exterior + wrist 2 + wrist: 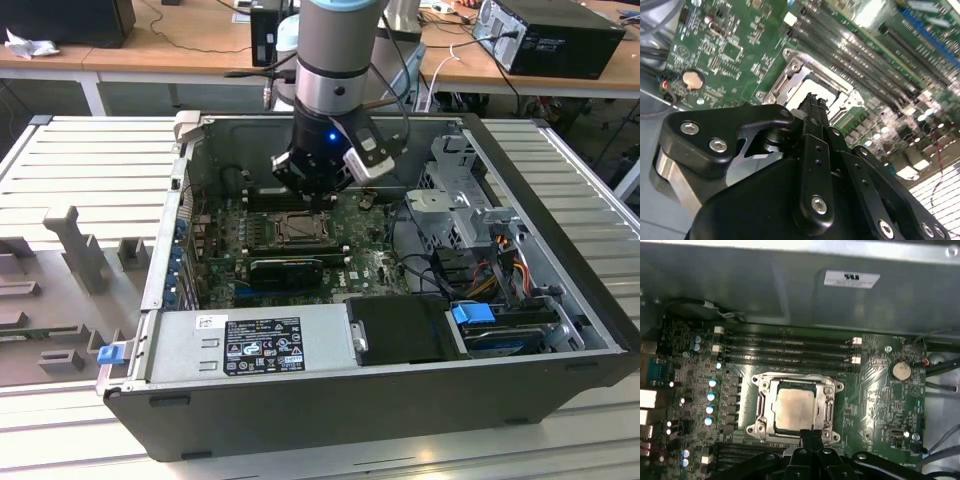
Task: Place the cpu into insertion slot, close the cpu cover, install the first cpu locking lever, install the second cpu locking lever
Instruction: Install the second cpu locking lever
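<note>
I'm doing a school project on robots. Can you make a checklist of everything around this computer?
Surface: ribbed grey table under an open computer case.
Job's things: cpu sits in the insertion slot; cpu cover frames it.
Clutter: grey holders beside the case.
Hand: hand at the socket's edge, fingers together.
Cables: coloured wires inside the case.
Surroundings: wooden desks behind.
</note>
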